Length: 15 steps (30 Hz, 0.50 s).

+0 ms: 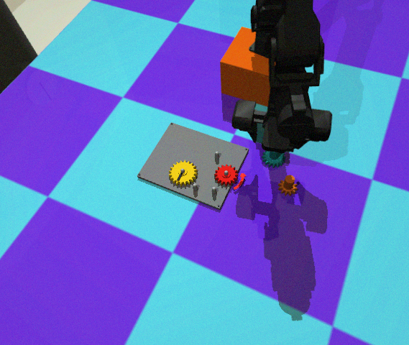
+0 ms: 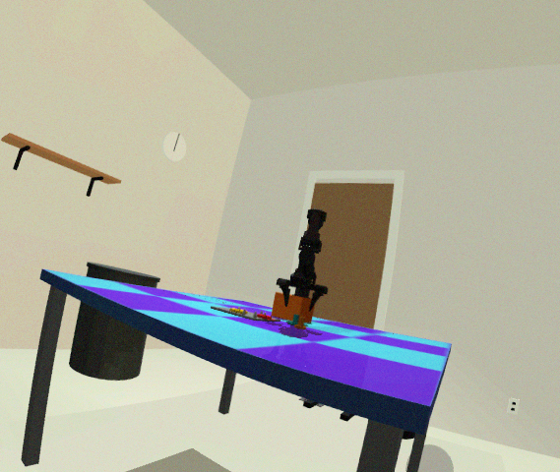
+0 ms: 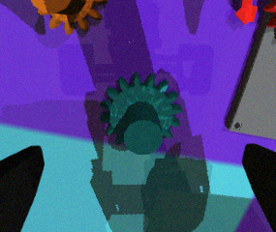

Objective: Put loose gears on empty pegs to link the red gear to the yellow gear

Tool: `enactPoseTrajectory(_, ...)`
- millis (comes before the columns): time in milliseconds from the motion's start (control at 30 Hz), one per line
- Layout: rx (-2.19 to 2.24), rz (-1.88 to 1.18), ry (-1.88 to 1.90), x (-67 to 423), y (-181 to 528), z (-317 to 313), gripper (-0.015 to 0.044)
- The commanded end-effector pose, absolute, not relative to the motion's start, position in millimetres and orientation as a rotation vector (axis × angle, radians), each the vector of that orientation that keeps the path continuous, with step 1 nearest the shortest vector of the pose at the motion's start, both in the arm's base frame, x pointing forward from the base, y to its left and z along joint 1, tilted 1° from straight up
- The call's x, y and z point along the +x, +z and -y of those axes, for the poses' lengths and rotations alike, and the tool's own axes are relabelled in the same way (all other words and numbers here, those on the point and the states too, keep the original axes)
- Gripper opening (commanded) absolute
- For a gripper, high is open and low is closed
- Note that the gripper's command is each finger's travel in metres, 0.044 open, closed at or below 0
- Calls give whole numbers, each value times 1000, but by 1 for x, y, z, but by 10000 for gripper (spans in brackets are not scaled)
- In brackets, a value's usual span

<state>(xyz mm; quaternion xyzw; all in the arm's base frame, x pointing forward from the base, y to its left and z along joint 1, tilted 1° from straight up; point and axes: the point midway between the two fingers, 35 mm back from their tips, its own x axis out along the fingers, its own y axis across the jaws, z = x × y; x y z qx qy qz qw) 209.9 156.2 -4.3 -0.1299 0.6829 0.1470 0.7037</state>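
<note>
Pegs [image 1: 213, 193] — three bare; loose gears [image 1: 273, 159] [image 3: 142, 108] — two; fingers wide open.

A: "What's behind the table?"
B: "Dark bin [image 2: 111, 324], floor, approx. 8 o'clock; brown door [image 2: 356, 249], wall, approx. 2."
A: "Higher up?"
B: "Wood shelf [image 2: 61, 158], 10 o'clock; round white clock [image 2: 174, 147], w/ dark hand, approx. 11."

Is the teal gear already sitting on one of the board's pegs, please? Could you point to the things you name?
No, the teal gear [image 1: 273, 159] [image 3: 142, 136] stands on the table, beyond the edge of the grey board [image 1: 182, 141] [image 3: 265, 106].
</note>
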Motion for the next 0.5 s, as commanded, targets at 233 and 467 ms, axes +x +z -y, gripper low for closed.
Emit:
enactPoseTrajectory(233,-292,-1533,324,208,-21,-156,440)
enactPoseTrajectory(467,-292,-1533,324,208,-32,-156,440)
